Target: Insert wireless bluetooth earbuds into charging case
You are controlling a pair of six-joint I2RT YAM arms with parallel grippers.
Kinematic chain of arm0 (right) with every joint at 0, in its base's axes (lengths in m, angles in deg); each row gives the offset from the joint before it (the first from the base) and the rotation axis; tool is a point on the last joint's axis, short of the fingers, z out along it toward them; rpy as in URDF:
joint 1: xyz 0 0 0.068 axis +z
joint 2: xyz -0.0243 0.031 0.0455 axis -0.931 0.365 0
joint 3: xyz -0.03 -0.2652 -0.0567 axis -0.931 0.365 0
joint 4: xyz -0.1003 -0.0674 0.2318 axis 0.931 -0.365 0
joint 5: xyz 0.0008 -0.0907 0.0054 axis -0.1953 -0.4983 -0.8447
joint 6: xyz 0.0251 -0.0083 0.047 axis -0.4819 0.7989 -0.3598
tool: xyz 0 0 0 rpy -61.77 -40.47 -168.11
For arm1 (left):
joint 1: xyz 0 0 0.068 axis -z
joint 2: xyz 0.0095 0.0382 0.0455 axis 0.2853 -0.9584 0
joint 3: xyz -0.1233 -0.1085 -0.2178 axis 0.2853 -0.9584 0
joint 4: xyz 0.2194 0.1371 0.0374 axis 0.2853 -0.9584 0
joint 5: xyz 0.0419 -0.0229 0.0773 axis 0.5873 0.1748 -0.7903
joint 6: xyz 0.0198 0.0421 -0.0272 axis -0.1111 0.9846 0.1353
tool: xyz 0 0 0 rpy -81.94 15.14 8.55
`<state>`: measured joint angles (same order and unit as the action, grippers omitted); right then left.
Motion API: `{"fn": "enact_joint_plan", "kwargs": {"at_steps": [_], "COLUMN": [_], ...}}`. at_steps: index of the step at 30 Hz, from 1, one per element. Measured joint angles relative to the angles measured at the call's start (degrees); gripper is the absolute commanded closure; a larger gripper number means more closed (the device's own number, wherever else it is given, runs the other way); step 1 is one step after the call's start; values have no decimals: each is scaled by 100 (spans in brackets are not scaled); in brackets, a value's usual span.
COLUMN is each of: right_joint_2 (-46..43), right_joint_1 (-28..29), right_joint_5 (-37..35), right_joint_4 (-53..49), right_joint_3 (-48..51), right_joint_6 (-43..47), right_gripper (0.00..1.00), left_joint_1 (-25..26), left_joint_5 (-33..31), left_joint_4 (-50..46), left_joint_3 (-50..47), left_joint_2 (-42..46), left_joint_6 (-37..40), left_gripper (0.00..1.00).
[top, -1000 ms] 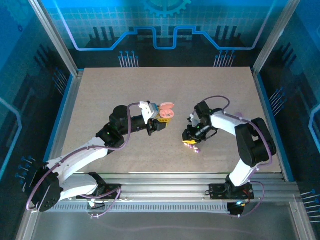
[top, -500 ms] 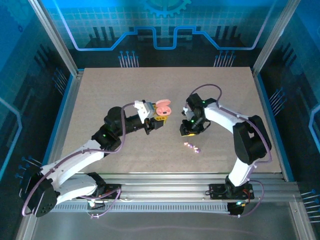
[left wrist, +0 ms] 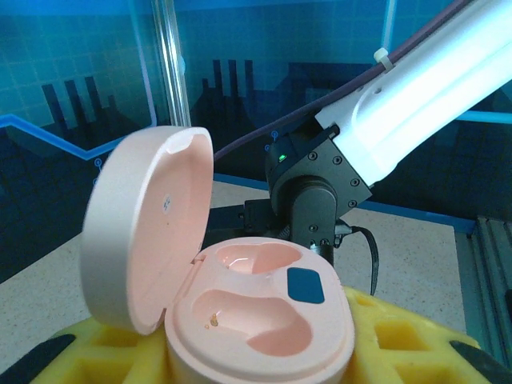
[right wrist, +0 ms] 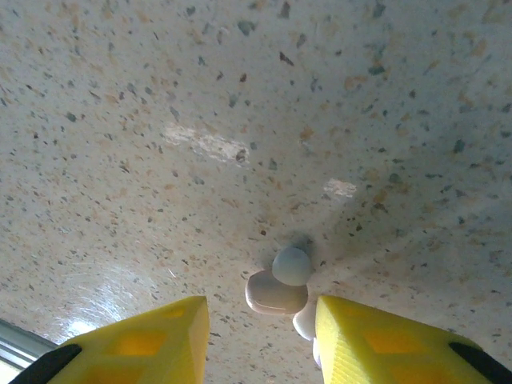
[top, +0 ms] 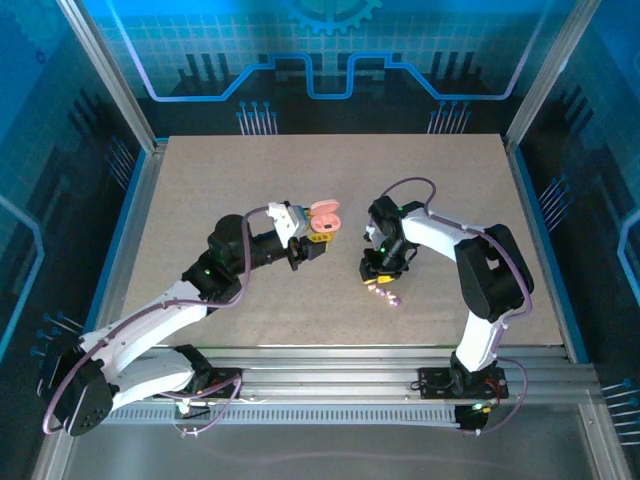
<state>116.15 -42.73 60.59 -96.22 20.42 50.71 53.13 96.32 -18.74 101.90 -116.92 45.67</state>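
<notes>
On the desk (top: 200,200), just ahead of the spread, empty right end effector (right wrist: 260,324), the earbuds (right wrist: 276,294) are seen huddled together and are judged light, hard, slippery, best pinched singly across the body, while the open case (left wrist: 260,320) is clamped by the left end effector (top: 318,238).

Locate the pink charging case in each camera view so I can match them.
Top external: charging case, lid open, mid-table, at the left gripper tip.
Left wrist: bottom centre, seated between yellow fingers.
Shared landmark: white right arm, right of the case in both.
</notes>
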Motion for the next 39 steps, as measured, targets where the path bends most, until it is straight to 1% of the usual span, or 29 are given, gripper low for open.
{"fn": "enact_joint_plan", "kwargs": {"at_steps": [17,31,34,39], "right_joint_2": [79,70,-7,-68], "right_joint_1": [114,422,431,428], "right_joint_5": [273,896,809,369], "right_joint_4": [116,258,175,-81], "right_joint_3": [105,227,205,-105], "right_joint_6": [-249,-378,-286,-9], "right_gripper": [59,59,61,61], "left_joint_1": [0,0,0,0], "left_joint_5": [2,0,-4,-90], "left_joint_4": [-2,-2,-2,-2], "left_joint_3": [0,0,0,0], "left_joint_2": [-2,-39,-37,33], "left_joint_6": [-2,-2,-2,2], "left_gripper": [62,62,62,62]}}
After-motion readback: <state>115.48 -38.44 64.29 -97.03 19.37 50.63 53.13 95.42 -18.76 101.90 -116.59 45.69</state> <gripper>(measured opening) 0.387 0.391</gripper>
